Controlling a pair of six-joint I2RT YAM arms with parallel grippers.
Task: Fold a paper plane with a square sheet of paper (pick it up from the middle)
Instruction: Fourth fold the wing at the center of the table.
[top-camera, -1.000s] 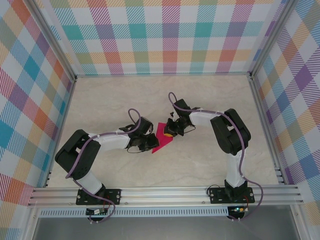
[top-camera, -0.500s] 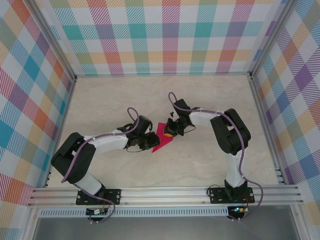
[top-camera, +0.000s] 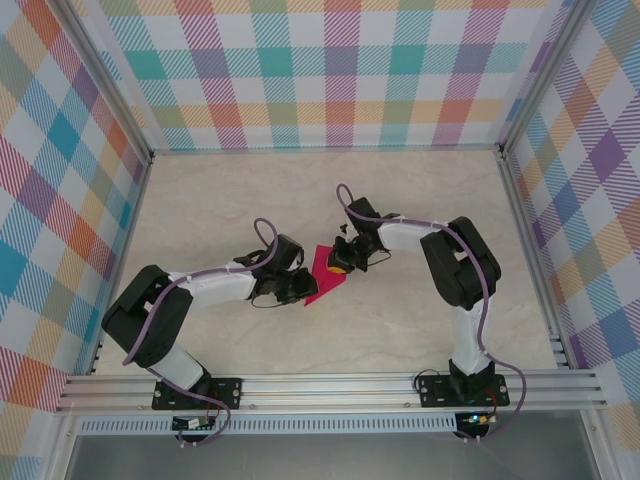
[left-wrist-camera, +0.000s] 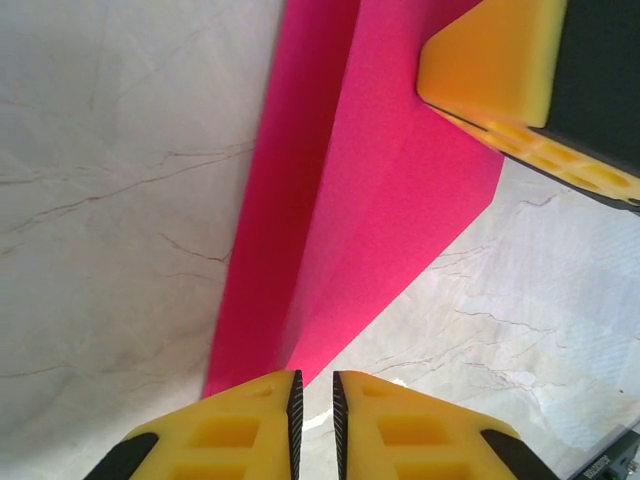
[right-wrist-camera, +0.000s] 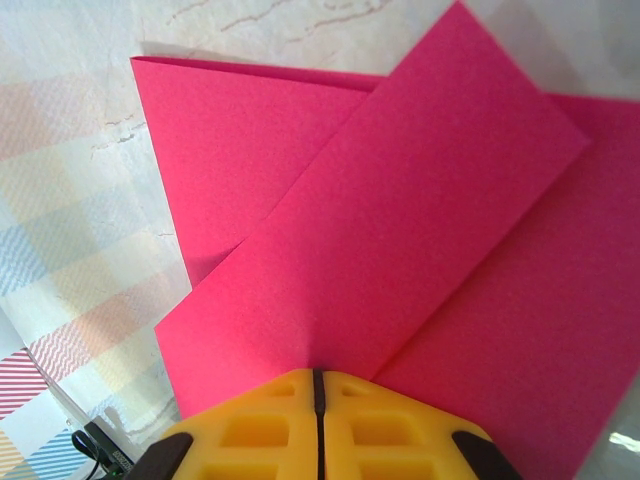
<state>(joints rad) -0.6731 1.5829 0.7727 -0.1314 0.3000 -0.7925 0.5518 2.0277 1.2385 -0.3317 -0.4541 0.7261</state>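
Marble desk (left-wrist-camera: 120, 150): I'm watching the square sheet of paper (left-wrist-camera: 400, 200), crease running up-frame from my barely-parted left tool (left-wrist-camera: 315, 400), hold unclear; closed right tool (right-wrist-camera: 318, 380) is pressing on it.

The square sheet of paper (right-wrist-camera: 400, 250) looks matt, faintly grainy. My left pincer (left-wrist-camera: 316, 400) is smooth yellow plastic. The tabletop (left-wrist-camera: 120, 200) is glossy, marble-veined.

Plaid walls (top-camera: 340, 70), marbled table (top-camera: 230, 200), soft even light.
Pastel checks wrap from 9 o'clock through 12 to 3, aluminium posts (top-camera: 102, 80) stand at 10 and 2, and a slotted rail (top-camera: 330, 385) runs across at 6.
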